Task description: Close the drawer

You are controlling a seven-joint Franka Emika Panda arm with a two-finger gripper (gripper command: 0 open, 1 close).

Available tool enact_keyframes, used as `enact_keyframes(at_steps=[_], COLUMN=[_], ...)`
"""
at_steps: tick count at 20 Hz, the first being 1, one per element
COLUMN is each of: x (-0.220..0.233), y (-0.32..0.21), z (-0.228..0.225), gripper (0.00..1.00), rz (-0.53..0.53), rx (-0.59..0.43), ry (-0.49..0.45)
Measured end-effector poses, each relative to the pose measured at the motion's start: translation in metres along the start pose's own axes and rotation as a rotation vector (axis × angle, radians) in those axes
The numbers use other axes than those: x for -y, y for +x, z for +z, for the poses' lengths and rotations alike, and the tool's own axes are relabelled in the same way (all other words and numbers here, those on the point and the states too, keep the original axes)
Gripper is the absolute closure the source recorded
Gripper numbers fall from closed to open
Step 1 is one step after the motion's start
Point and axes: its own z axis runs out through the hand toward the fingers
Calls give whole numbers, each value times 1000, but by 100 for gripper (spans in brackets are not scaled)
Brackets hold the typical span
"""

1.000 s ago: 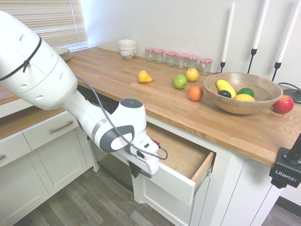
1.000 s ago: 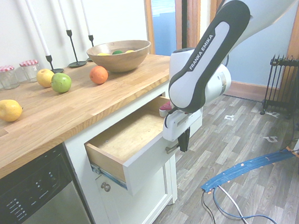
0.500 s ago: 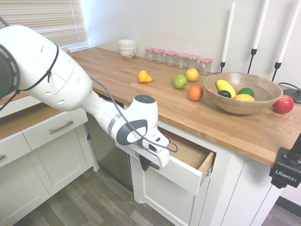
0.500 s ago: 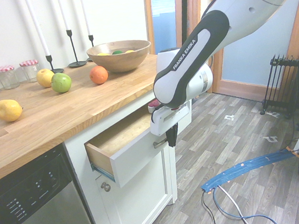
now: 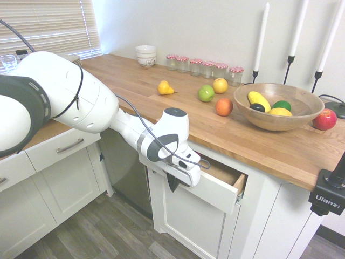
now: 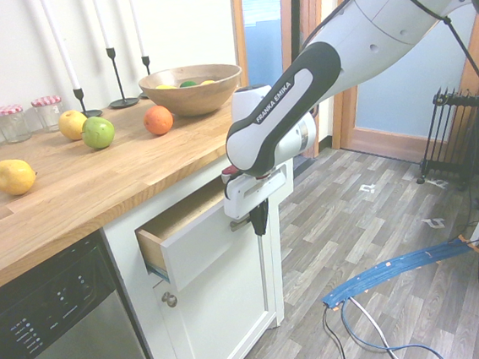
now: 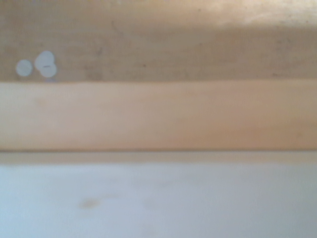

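Observation:
The drawer under the wooden counter stands only a little way out, with a narrow strip of its light wood interior showing behind the plain white front. My gripper points downward and presses against the outside of that front. Its dark fingers are together and shut on nothing. The end of the metal bar handle shows beside them. The wrist view is filled from close by with the wood of the drawer's inside and the white top edge of its front.
The counter carries loose fruit, a wooden fruit bowl, several jars and candlesticks. A cabinet door with a small knob sits under the drawer, and a dishwasher stands beside it. Another white drawer belongs to the left cabinets.
The drawer has slid far in, from wide open to a narrow gap. My gripper has moved with it toward the cabinet, staying against the white front.

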Motion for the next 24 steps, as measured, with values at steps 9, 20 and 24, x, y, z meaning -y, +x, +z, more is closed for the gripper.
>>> enact_keyframes(at_steps=[9, 20, 24], x=[27, 35, 37], y=[6, 12, 15], z=[0, 10, 5], gripper=[100, 100, 100], rz=[-10, -10, -8], rx=[-8, -10, -16], ry=[-1, -2, 4])
